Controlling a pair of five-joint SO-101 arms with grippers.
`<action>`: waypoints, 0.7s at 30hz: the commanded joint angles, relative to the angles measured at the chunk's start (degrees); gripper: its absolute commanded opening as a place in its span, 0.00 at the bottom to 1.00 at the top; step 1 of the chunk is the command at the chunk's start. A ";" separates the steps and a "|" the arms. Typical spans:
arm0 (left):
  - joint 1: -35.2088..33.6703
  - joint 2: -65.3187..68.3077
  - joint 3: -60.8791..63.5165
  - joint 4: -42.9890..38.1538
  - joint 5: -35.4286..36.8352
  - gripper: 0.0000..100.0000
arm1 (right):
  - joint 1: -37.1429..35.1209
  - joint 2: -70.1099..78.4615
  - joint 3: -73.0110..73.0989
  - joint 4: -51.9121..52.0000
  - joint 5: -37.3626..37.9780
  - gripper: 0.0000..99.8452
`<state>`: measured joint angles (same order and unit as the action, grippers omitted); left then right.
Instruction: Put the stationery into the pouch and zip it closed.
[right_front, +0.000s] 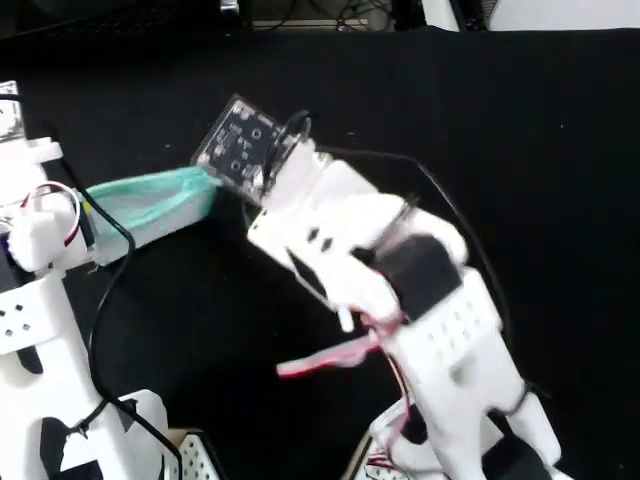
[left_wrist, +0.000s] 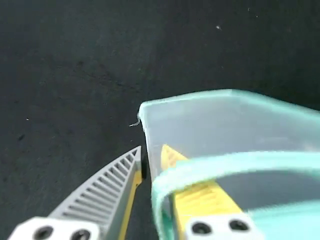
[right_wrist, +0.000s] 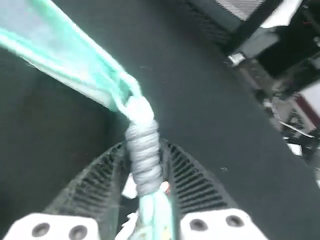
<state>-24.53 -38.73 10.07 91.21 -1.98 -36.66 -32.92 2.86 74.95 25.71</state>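
- Black table (right_front: 560, 150); a mint-green pouch (right_front: 150, 205) stretches between both arms.
- Left gripper (left_wrist: 151, 155) clamps the pouch's end wall.
- Right gripper (right_wrist: 144, 148) pinches the zipper pull cord (right_wrist: 142, 125).

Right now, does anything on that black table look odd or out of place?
Only the teal pouch: it is pulled taut between the arms, the left gripper clamping one end, the right gripper pinching its wrapped zip cord. Nothing looks spilled or torn.

Black cloth (right_front: 560, 120) across whole surface; cables (right_front: 330, 12) beyond far edge
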 joint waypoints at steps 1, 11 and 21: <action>0.57 -0.97 0.13 -2.64 0.35 0.08 | -1.23 -4.88 -9.89 6.59 -1.23 0.20; 0.66 -0.88 0.66 -2.29 0.26 0.08 | 15.82 -4.00 -4.97 8.00 -7.03 0.15; 0.92 -0.88 0.48 -2.20 -0.35 0.08 | 28.66 19.21 11.65 -5.36 -7.65 0.15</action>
<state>-24.44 -38.73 11.12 89.80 -2.07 -9.76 -18.15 13.49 74.95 18.86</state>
